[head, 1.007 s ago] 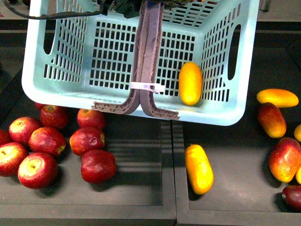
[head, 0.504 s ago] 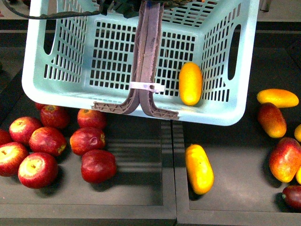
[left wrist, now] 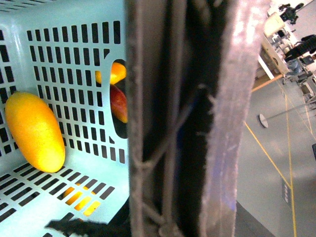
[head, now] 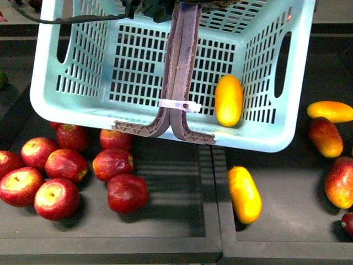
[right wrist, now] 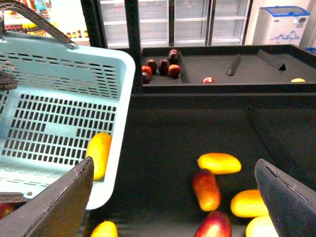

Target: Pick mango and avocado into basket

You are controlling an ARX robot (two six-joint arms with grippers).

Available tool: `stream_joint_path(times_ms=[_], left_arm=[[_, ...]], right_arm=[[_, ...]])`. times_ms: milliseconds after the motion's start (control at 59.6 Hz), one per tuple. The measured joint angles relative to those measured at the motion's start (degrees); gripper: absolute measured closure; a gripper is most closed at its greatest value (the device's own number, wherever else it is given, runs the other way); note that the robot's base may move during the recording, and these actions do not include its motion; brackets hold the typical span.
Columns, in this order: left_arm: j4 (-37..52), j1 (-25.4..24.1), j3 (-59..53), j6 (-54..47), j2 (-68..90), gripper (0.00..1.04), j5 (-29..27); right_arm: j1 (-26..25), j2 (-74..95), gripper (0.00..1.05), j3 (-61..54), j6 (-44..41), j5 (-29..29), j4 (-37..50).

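Note:
The light teal basket [head: 83, 107] hangs tilted over the dark trays. My left gripper [head: 160, 6] is shut on its upright brown handles [head: 181, 66], which fill the left wrist view [left wrist: 182, 118]. A yellow mango [head: 229, 100] lies inside the basket against its right wall, and it also shows in the left wrist view [left wrist: 34, 132] and the right wrist view [right wrist: 99, 154]. Another yellow mango [head: 245, 194] lies on the tray below the basket. My right gripper [right wrist: 173, 202] is open and empty, to the right of the basket above the mangoes. Only a green sliver [head: 2, 80] at the left edge might be the avocado.
Several red apples [head: 66, 165] lie on the left tray under the basket's edge. Red-blushed mangoes [head: 325, 136] and a yellow one [head: 330, 111] lie on the right tray. A raised divider [head: 218, 221] separates the trays. A back shelf holds dark fruit [right wrist: 160, 65].
The whole scene has shifted slightly to the right in the front view. The basket stays held by its handles with the mango still inside.

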State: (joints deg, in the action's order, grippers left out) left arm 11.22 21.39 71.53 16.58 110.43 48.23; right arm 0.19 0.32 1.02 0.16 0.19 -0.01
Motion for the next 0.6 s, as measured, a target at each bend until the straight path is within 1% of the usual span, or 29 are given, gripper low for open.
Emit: stream_joint_path(times_ms=[252, 604], left_arm=[[0.0, 0.0, 0.0, 0.02, 0.17, 0.9, 0.63], [0.0, -0.57, 0.0, 0.0, 0.17, 0.9, -0.79]], right_arm=[[0.0, 0.0, 0.09, 0.0, -0.02, -0.07, -0.02], [0.0, -0.07, 0.09, 0.0, -0.02, -0.07, -0.02]])
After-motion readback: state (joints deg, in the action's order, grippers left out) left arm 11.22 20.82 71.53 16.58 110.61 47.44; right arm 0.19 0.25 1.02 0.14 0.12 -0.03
